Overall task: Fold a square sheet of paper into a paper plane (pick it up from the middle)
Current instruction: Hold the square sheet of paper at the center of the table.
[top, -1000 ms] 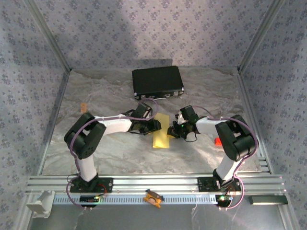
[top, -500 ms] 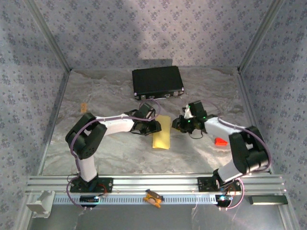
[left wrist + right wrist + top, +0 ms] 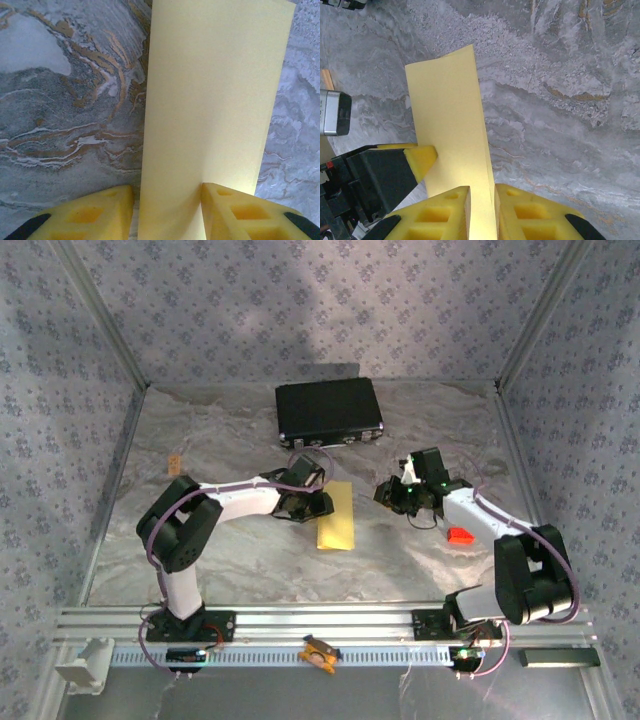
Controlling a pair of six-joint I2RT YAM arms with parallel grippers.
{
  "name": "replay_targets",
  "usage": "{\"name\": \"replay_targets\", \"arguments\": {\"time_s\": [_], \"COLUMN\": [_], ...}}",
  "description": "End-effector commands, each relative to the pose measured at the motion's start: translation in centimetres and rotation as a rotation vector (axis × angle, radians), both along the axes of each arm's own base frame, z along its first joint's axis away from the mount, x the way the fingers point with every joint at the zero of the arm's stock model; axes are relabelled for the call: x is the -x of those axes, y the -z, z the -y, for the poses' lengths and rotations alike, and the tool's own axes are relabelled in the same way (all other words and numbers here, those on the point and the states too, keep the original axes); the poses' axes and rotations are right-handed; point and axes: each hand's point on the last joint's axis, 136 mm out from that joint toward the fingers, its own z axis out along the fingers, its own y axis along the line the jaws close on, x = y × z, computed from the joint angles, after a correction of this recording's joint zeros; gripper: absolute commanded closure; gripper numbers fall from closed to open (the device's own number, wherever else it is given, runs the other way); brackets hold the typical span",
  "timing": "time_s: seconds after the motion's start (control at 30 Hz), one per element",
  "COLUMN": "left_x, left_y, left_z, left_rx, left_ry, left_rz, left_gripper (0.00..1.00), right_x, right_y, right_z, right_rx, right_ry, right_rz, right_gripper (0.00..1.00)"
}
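Top external view: the sheet of paper, folded into a narrow yellow strip, lies flat on the marbled surface between the two arms, in front of the black case. The left gripper sits at the strip's left edge, while the right gripper is a little to the right of the paper, not touching it. A small orange clip lies beside the right arm.

In the left wrist view, the left gripper has its fingers partly apart, one over the strip and the other just off its left edge, not clamped on it.

In the right wrist view, the right gripper has only a narrow gap and holds nothing. The paper lies beyond it, with a left finger touching its edge.
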Motion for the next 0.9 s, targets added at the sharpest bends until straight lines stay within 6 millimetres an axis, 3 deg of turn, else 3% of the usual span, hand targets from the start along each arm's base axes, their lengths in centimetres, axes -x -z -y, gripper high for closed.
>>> {"name": "replay_targets", "arguments": {"time_s": [0.0,0.53,0.87], "left_x": [-0.5,-0.1,-0.5], "left_y": [0.8,3.2,3.3], "left_z": [-1.6,-2.5,-2.2], "left_rx": [-0.051,-0.163,-0.162], "left_ry": [-0.065,0.008,-0.009], "left_rz": [0.009,-0.020,-0.012], "left_gripper": [0.58,0.56,0.56], "right_x": [0.9,1.3,1.3], "right_y": [1.1,1.2,1.1], "right_z": [0.0,-0.1,-0.2], "right_rx": [0.000,0.001,-0.004], "right_ry": [-0.014,-0.027,-0.032], "right_rz": [-0.044,-0.054,-0.057], "right_gripper": [0.78,0.78,0.78]}}
